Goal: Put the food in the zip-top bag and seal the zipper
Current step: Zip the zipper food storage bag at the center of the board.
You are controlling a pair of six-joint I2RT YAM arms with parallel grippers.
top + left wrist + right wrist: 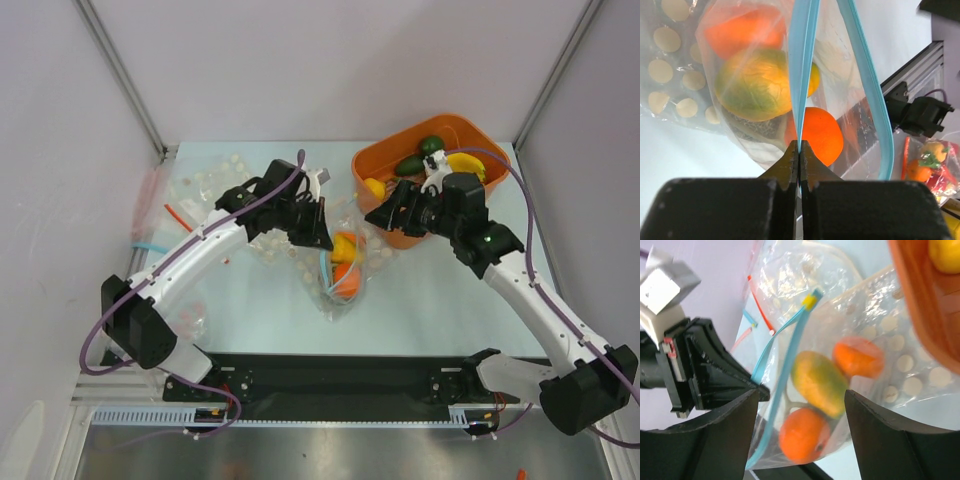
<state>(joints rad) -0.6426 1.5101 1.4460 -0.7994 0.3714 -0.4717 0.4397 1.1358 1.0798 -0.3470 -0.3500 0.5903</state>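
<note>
The zip-top bag lies at mid-table, its mouth open. It holds two oranges and the mango. My left gripper is shut on one side of the light-blue zipper, pinching the strip at its fingertips. The zipper's other side bows away. My right gripper is open and empty, between the bag and the orange bin. In the right wrist view its jaws stand wide apart above the bag, with the oranges and mango below. More food, an avocado, bananas and a lemon, lies in the bin.
The orange bin stands at the back right. Clear bags printed with white dots lie under and left of the zip-top bag. A red strip lies on the table's left side. Another small bag of toys lies near the front rail.
</note>
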